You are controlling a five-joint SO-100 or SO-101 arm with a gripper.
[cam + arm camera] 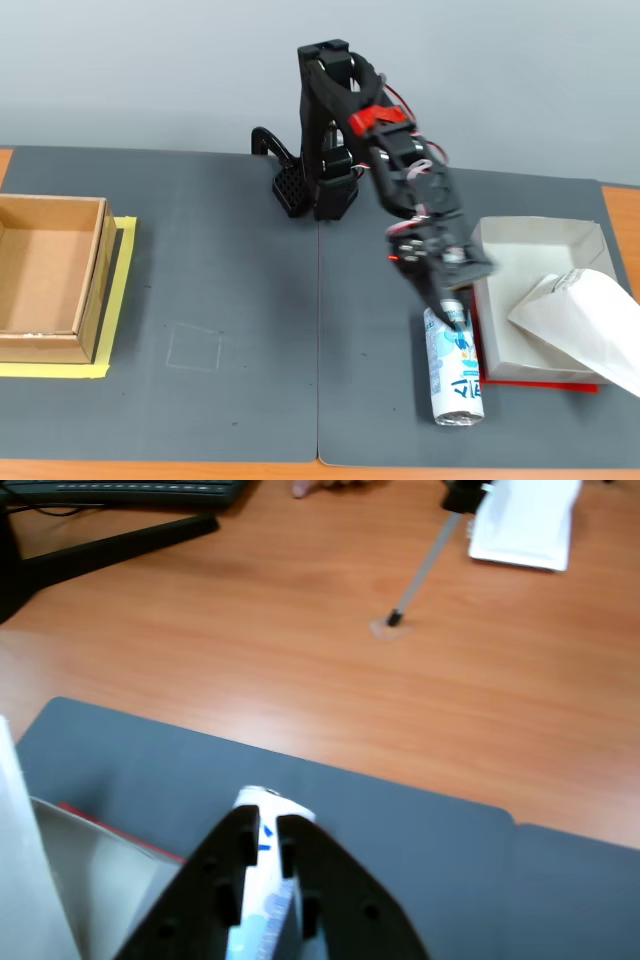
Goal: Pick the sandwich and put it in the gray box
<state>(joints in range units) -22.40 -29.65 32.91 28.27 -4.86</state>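
The sandwich point(575, 315), a white wedge pack, lies tilted in the gray box point(530, 228) at the right of the fixed view, its wide end hanging over the box's right front corner. In the wrist view the sandwich point(15, 880) is a white strip at the left edge, beside the gray box's wall point(90, 880). My gripper point(458, 318) is well above the upper end of a white-and-blue can point(455, 375) lying on the mat just left of the box. The wrist view shows the gripper point(265, 825) over the can point(275, 805), jaws nearly together with only a slit, nothing held.
A deeper brown box point(45, 275) sits on yellow tape at the far left. A red sheet point(540, 383) pokes out under the gray box. Beyond the mat, on the wooden table, are a white packet point(525, 525), a thin rod point(420, 575) and black stand legs point(110, 545).
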